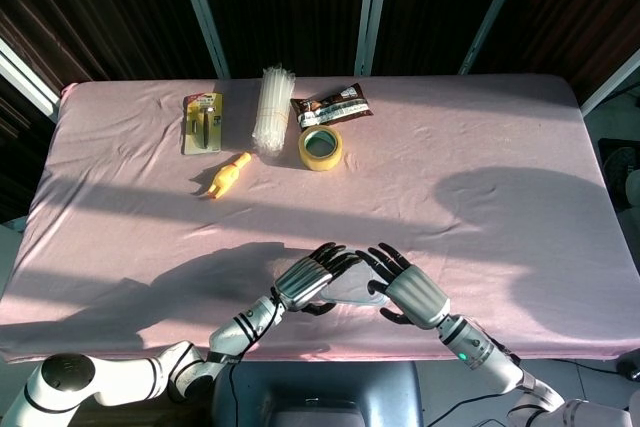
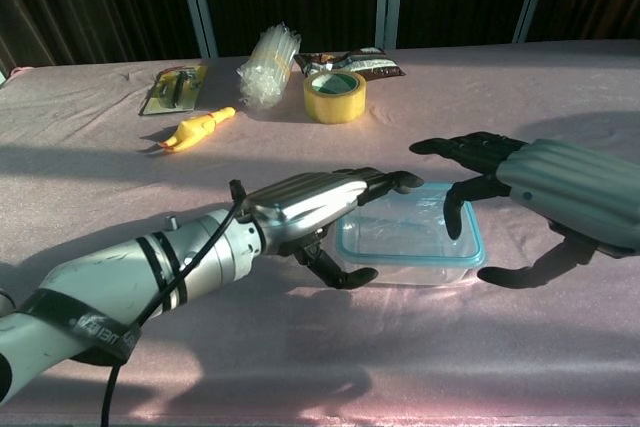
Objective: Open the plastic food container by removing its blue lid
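Sitting clear container (image 2: 410, 239), blue lid (image 2: 472, 244) on

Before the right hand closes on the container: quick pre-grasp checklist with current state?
1. Blue lid seated on container: ok.
2. Left hand at the container's left side, fingers apart, gripping it: ok.
3. Right hand over the right edge, fingers spread: ok.
4. Either hand touching the lid: cannot tell.
5. Tape roll and yellow toy well away from the container: ok.
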You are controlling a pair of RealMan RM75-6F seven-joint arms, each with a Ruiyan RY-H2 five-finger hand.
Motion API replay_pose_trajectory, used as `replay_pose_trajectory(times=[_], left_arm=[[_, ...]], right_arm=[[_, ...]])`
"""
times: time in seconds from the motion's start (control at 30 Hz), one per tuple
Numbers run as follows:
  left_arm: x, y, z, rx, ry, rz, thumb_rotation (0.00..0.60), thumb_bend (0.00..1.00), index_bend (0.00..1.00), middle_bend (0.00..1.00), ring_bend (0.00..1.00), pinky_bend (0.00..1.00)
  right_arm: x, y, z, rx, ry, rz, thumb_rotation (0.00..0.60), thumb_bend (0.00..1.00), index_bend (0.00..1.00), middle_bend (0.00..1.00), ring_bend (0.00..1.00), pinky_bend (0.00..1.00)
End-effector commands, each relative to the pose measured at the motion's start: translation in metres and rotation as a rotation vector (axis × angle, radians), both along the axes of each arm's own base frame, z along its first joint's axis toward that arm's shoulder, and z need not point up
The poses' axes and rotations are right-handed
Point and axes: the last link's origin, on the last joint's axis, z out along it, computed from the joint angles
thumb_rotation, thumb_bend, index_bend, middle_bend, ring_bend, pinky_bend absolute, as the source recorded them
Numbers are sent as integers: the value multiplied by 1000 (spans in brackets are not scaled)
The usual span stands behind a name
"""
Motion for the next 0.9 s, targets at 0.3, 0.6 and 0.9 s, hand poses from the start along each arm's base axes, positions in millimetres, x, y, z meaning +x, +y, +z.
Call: replay_pose_trajectory(times=[0.3, 0.6, 0.9], left_arm=[[-3, 1, -1, -7, 10, 9, 600, 331, 0, 76, 22, 90], [-3, -1, 2, -4, 9, -5, 600, 330, 0, 71, 18, 87], [-4, -3, 1, 2, 23, -22, 600, 331, 0, 71, 18, 85]], right_arm=[[3, -4, -5, 9, 2, -6, 600, 374, 634, 82, 0, 0], [6, -6, -3, 1, -8, -8, 600, 374, 643, 84, 0, 0], [9, -6, -1, -2, -17, -4, 600, 374, 648, 84, 0, 0]])
